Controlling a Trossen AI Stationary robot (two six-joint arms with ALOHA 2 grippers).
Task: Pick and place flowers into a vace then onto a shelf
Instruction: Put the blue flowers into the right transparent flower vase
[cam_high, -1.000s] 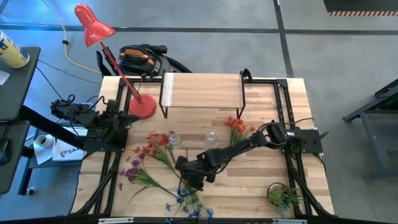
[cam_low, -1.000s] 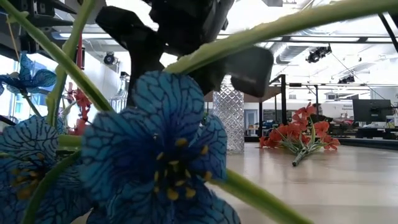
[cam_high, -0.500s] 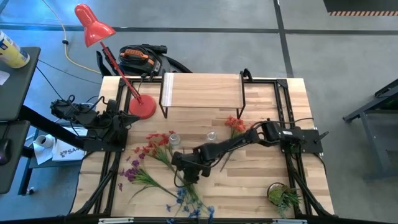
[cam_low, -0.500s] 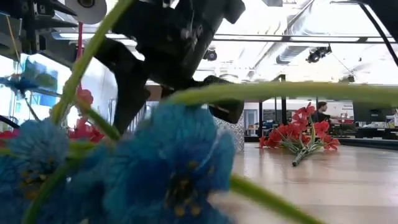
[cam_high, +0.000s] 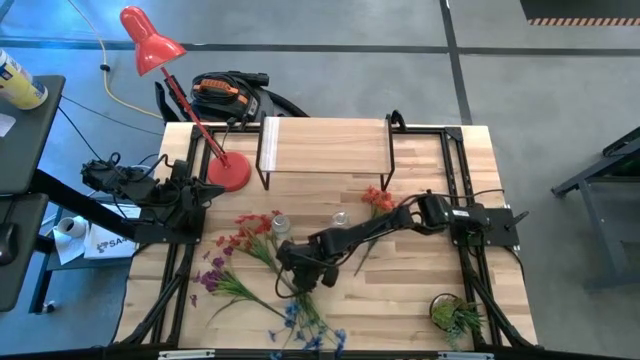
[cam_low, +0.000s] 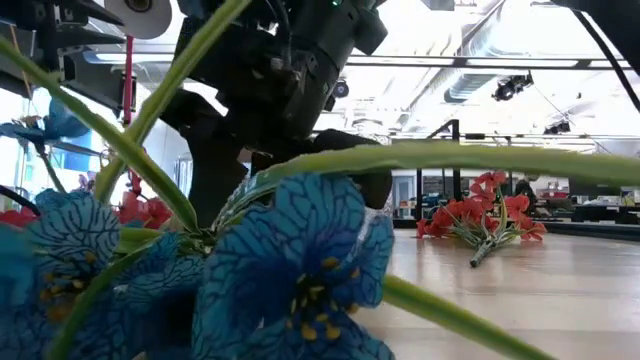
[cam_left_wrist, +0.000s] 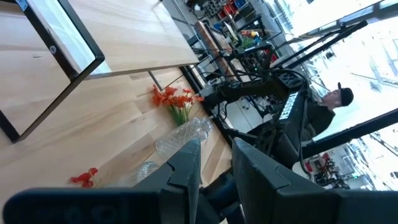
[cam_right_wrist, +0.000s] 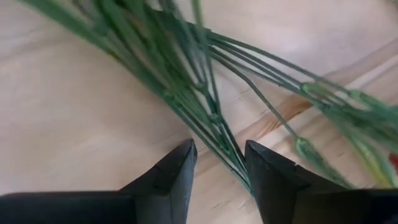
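Flower sprays lie flat on the table: red (cam_high: 250, 230), purple (cam_high: 210, 280), blue (cam_high: 303, 322) and orange (cam_high: 377, 199). The blue blossoms (cam_low: 290, 270) fill the lower left of the low view. A clear glass vase (cam_high: 280, 222) stands near the red spray. My right gripper (cam_high: 298, 274) points steeply down over a bundle of green stems (cam_right_wrist: 205, 106). It is open, one fingertip on each side of them (cam_right_wrist: 221, 155). My left gripper (cam_left_wrist: 216, 149) waits at the table's left edge (cam_high: 198, 193), open and holding nothing. The shelf (cam_high: 325, 145) stands at the far edge. My right gripper comes from above, slanting, with the thin green stems (cam_right_wrist: 231, 163) running between its two fingertips and lying on the tabletop. The stems pass close to one finger (cam_right_wrist: 264, 174). I cannot tell whether either finger touches them.
A red desk lamp stands with its base (cam_high: 228, 172) left of the shelf. A small glass (cam_high: 341, 218) sits near the orange spray. A small leafy green plant (cam_high: 455, 315) is at the near right corner. Black frame rails run along both table sides.
My right gripper has moved down and toward the table's far-left, from beside the blue spray to above its stems. In the low view the blue blossoms have shifted and turned.
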